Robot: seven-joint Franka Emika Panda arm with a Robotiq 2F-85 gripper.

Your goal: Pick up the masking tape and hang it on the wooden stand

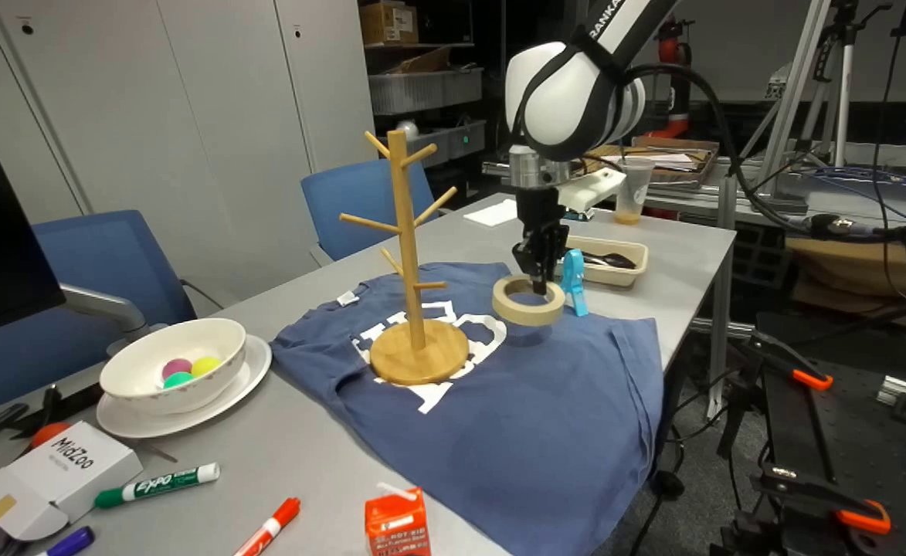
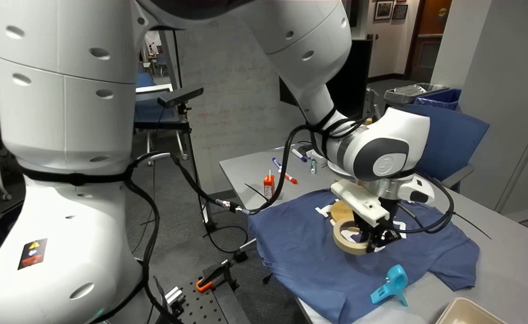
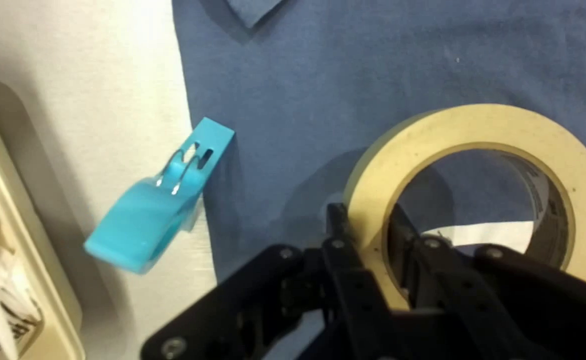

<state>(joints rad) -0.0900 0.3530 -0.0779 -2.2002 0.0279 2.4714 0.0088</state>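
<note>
Wrist view: table [image 3: 138, 50] washed pale beside the shirt [image 3: 297, 110]; soft shadows near tape [image 3: 492, 125] and tray [image 3: 28, 235]; my gripper [image 3: 367, 215] dark, blurred. In an exterior view, I note dim shelves [image 1: 422, 45] beyond the much brighter table.

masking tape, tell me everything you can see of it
The masking tape is a flat cream ring, papery-looking, with a wide hole and greyish printed inner core. The claw grips its wall, one finger inside the hole, one outside. Roughly level, it hangs above the blue shirt, beside the wooden stand, not yet on it.
</note>
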